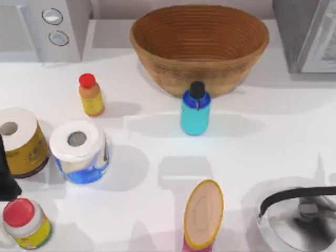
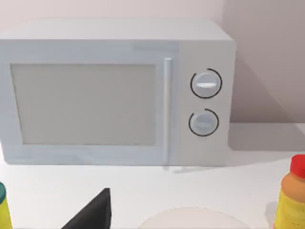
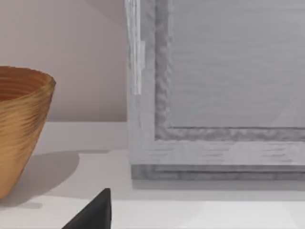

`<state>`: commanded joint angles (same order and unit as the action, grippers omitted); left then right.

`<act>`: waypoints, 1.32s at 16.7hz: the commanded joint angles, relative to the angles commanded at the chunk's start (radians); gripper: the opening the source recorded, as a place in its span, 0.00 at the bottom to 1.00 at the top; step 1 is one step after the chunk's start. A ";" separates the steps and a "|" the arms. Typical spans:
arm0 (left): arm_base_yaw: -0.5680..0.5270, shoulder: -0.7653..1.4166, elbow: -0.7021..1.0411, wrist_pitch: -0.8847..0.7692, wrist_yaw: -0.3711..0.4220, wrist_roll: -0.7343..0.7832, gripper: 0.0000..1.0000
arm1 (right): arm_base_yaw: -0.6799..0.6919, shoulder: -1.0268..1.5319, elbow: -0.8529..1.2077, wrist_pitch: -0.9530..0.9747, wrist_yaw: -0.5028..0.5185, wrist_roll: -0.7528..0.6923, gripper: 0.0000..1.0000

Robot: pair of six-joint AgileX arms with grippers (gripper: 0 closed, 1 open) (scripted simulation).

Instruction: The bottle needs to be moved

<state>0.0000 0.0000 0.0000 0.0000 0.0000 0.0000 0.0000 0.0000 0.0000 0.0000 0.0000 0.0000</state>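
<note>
The bottle point(image 1: 195, 112), cyan with a black cap, stands upright near the middle of the white table point(image 1: 273, 152), free of any gripper. Just beyond it at 12 o'clock sits the woven basket point(image 1: 199, 46), close enough that they may touch. Well off at 9 o'clock is a yellow-orange bottle with a red cap point(image 1: 91, 95). At 8 o'clock stand two paper rolls point(image 1: 79, 151), with a red-lidded jar point(image 1: 25, 222) farther out. At 6 o'clock lies an oval wooden-topped thing point(image 1: 202, 214), at 4 o'clock a kettle point(image 1: 302, 218). Whether either gripper is released or clenched, I cannot tell; a dark part shows at the top view's left edge
</note>
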 joint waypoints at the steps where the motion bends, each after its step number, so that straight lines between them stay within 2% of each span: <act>1: 0.000 0.000 0.000 0.000 0.000 0.000 1.00 | 0.000 0.000 0.000 0.000 0.000 0.000 1.00; 5: 0.000 0.000 0.000 0.000 0.000 0.000 1.00 | 0.022 0.063 0.048 0.048 -0.035 -0.012 1.00; 9: 0.000 0.000 0.000 0.000 0.000 0.000 1.00 | 0.090 0.288 0.189 0.187 -0.122 -0.048 1.00; 16: 0.000 0.000 0.000 0.000 0.000 0.000 1.00 | 0.261 1.020 0.483 0.451 -0.257 -0.120 1.00; 22: 0.000 0.000 0.000 0.000 0.000 0.000 1.00 | 0.394 1.546 0.619 0.535 -0.284 -0.146 1.00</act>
<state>0.0000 0.0000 0.0000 0.0000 0.0000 0.0000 0.3944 1.5455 0.6186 0.5354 -0.2841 -0.1463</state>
